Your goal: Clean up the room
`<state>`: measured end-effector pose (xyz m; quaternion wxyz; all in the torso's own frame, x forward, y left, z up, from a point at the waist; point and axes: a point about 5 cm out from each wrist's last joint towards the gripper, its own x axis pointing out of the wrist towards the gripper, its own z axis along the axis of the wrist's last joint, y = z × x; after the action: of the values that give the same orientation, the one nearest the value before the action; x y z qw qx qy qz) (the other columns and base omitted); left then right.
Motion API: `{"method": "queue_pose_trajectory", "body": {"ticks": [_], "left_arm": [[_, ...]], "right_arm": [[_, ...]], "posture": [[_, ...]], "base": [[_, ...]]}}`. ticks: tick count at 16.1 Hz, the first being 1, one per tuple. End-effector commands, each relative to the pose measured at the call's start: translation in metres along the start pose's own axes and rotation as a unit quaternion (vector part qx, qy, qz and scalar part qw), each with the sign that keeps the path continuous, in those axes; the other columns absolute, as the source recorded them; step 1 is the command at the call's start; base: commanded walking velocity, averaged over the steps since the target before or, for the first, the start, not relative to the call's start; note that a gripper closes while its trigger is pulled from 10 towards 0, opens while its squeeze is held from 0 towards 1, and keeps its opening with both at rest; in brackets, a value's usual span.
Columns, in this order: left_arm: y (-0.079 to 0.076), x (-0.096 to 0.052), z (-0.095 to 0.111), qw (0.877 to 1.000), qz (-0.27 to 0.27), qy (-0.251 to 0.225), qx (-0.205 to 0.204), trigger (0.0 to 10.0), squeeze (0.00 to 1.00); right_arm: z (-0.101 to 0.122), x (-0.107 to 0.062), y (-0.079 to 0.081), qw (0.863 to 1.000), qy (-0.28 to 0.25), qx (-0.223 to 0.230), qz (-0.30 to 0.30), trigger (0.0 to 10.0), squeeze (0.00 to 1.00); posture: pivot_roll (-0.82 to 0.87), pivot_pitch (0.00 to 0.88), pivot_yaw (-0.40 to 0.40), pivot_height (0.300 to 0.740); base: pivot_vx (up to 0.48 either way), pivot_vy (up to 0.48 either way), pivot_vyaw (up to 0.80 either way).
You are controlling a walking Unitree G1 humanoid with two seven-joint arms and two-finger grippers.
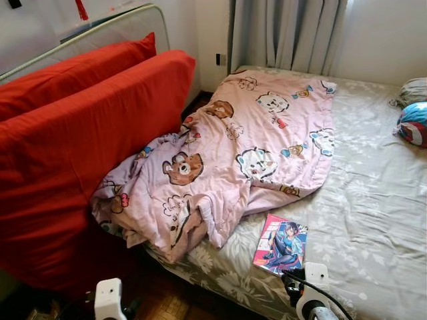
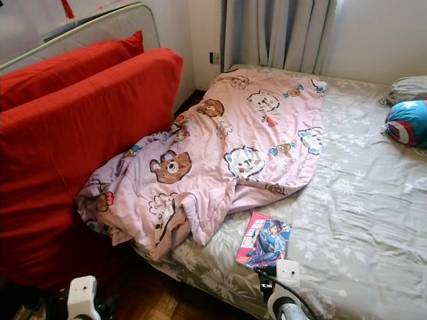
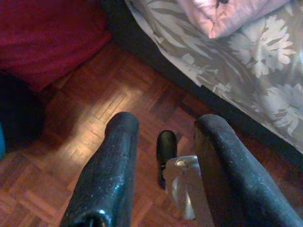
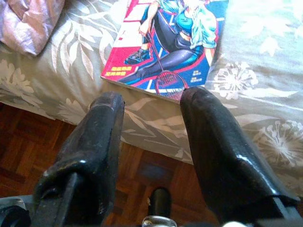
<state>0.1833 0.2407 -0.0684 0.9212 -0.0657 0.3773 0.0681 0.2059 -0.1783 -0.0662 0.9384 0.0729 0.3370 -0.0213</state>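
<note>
A comic book (image 1: pixel 281 245) with a colourful cover lies flat near the front edge of the bed (image 1: pixel 373 200). A crumpled pink blanket (image 1: pixel 227 153) with bear prints spreads across the bed's left half and hangs over its corner. My right gripper (image 4: pixel 151 106) is open, its fingers (image 4: pixel 215 142) just short of the comic book (image 4: pixel 173 42), above the bed's edge. My left gripper (image 3: pixel 163 127) is open with nothing between its fingers, high over the wooden floor (image 3: pixel 94 99) beside the bed. Both wrists (image 1: pixel 109 298) show at the bottom of the eye views.
A large red cushion (image 1: pixel 73 153) leans left of the bed, with a second one (image 1: pixel 67 73) behind it. A blue and red round pillow (image 1: pixel 413 124) and a grey pillow (image 1: pixel 413 90) lie at the far right. Grey curtains (image 1: pixel 287 33) hang behind.
</note>
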Motion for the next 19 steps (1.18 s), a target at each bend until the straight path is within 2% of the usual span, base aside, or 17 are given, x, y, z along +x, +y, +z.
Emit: {"method": "queue_pose_trajectory", "body": {"ticks": [1, 5, 7, 10, 12, 13, 14, 16, 19], "left_arm": [[0.009, -0.003, -0.006, 1.0, 0.012, 0.012, -0.011, 10.0, 0.0], [0.012, -0.005, -0.007, 1.0, 0.014, 0.013, -0.012, 10.0, 0.0], [0.012, -0.005, -0.009, 1.0, 0.012, 0.014, -0.006, 10.0, 0.0], [0.006, -0.003, -0.003, 1.0, 0.004, -0.005, -0.008, 10.0, 0.0], [-0.005, 0.004, 0.018, 0.999, -0.014, -0.046, -0.006, 10.0, 0.0], [-0.007, 0.005, 0.022, 0.998, -0.017, -0.056, -0.007, 10.0, 0.0], [-0.012, 0.007, 0.036, 0.996, -0.031, -0.088, -0.002, 10.0, 0.0], [-0.027, 0.012, 0.066, 0.987, -0.053, -0.152, 0.008, 10.0, 0.0], [-0.032, 0.009, 0.099, 0.969, -0.063, -0.238, 0.023, 10.0, 0.0]], "right_arm": [[0.0, 0.0, 0.001, 1.0, 0.003, -0.003, 0.001, 10.0, 0.0], [-0.001, 0.0, 0.005, 1.0, 0.002, -0.018, 0.014, 10.0, 0.0], [-0.001, 0.0, 0.003, 1.0, 0.003, 0.002, 0.003, 10.0, 0.0], [-0.001, 0.0, 0.003, 1.0, -0.001, 0.001, 0.003, 10.0, 0.0], [0.004, 0.001, 0.003, 1.0, -0.018, 0.005, -0.001, 10.0, 0.0], [0.006, 0.001, 0.003, 1.0, -0.023, 0.006, -0.002, 10.0, 0.0], [0.012, 0.003, 0.003, 0.999, -0.039, 0.01, -0.009, 10.0, 0.0], [0.029, 0.006, 0.001, 0.996, -0.08, 0.024, -0.024, 10.0, 0.0], [0.068, 0.006, -0.003, 0.982, -0.184, 0.034, -0.027, 10.0, 0.0]], "posture": [[-0.01, 0.06, 0.03, 0.74], [-0.01, 0.069, 0.03, 0.74], [-0.01, 0.07, 0.03, 0.74], [-0.01, 0.079, 0.031, 0.74], [0.0, 0.086, 0.033, 0.74], [0.0, 0.087, 0.033, 0.74], [0.0, 0.088, 0.033, 0.74], [0.01, 0.092, 0.034, 0.74], [0.0, 0.093, 0.029, 0.74]], "base": [[0.251, 0.0, 0.0], [0.252, 0.0, 0.6], [0.124, 0.0, 0.0], [0.0, 0.0, 0.0], [0.0, 0.0, 0.0], [0.0, 0.0, 0.0], [0.0, 0.0, 0.0], [0.0, 0.0, 0.0], [0.0, 0.0, 0.0]]}}
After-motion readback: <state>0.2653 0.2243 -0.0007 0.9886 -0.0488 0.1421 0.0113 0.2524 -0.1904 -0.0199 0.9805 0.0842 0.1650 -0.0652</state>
